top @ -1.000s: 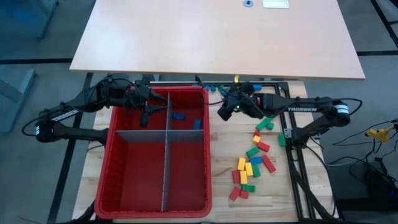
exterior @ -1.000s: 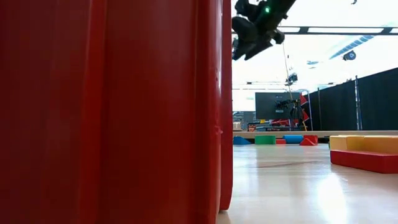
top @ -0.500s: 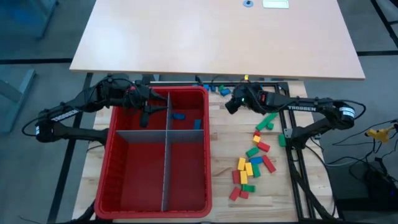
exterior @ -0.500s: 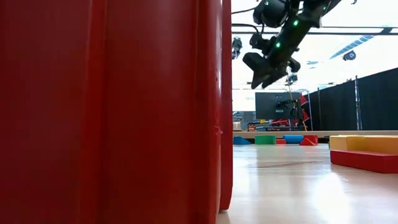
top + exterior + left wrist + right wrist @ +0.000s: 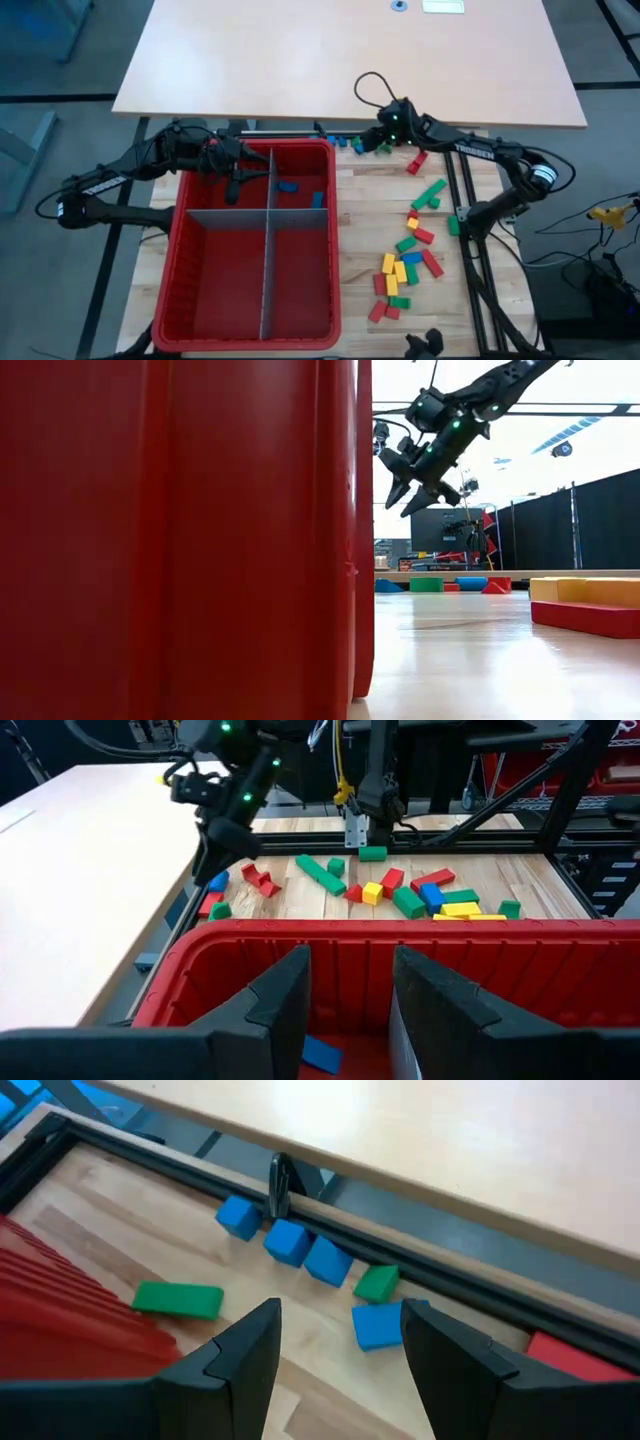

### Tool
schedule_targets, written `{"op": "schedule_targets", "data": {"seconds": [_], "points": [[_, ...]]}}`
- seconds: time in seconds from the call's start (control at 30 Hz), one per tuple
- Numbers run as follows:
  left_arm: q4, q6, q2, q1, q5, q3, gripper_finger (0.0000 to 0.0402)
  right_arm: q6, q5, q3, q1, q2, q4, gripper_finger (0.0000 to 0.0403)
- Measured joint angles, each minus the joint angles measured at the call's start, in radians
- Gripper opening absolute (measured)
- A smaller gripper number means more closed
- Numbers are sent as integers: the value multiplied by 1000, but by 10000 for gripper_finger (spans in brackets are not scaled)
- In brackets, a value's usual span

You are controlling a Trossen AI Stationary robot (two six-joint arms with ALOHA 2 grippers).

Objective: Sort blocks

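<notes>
Item 1: right gripper (image 5: 368, 146), dark two-finger claw, hung in the air above the wooden table (image 5: 370, 240) at the far edge, about 1 o'clock from the big red plastic bin (image 5: 190, 255). Fingers stood apart with nothing between them; the low view showed the same claw (image 5: 408, 488) spread and clear of the tabletop.

Item 2: small cluster of blocks beneath that claw, against the dark frame rail: three blue blocks (image 5: 288, 1242) in a row, a green cube (image 5: 376, 1283), a further blue block (image 5: 378, 1325) and a long green block (image 5: 179, 1299) lying flat near the bin's wall.

Item 3: main scatter of small red, green, blue and yellow blocks (image 5: 405, 268) lay on the table at 3 o'clock from the bin, running from a red block (image 5: 416, 163) near the far rail down to the near edge.

Item 4: two blue blocks (image 5: 288, 186) lay inside the bin's far right compartment, bounded by grey dividers (image 5: 268, 250).

Item 5: left gripper (image 5: 237, 183), at the bin's far rim, over its far left compartment; fingers (image 5: 285, 1005) parted narrowly, empty.
</notes>
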Motion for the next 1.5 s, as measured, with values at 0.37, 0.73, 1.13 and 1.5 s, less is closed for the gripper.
{"op": "schedule_targets", "data": {"seconds": [0.37, 0.73, 1.13, 1.5], "points": [[-2, -4, 0, 0, 0, 0, 140, -312, 1, 111, -7, 185, -26, 190], [-1, -7, -1, 0, 0, 0, 145, -798, -28, 131, -11, 268, -38, 190], [14, -19, 1, 0, -1, 0, 151, -1004, -109, 175, -45, 339, -10, 169], [31, -14, 1, 0, -2, 0, 160, -1027, -191, 330, -56, 493, -28, 165]]}}
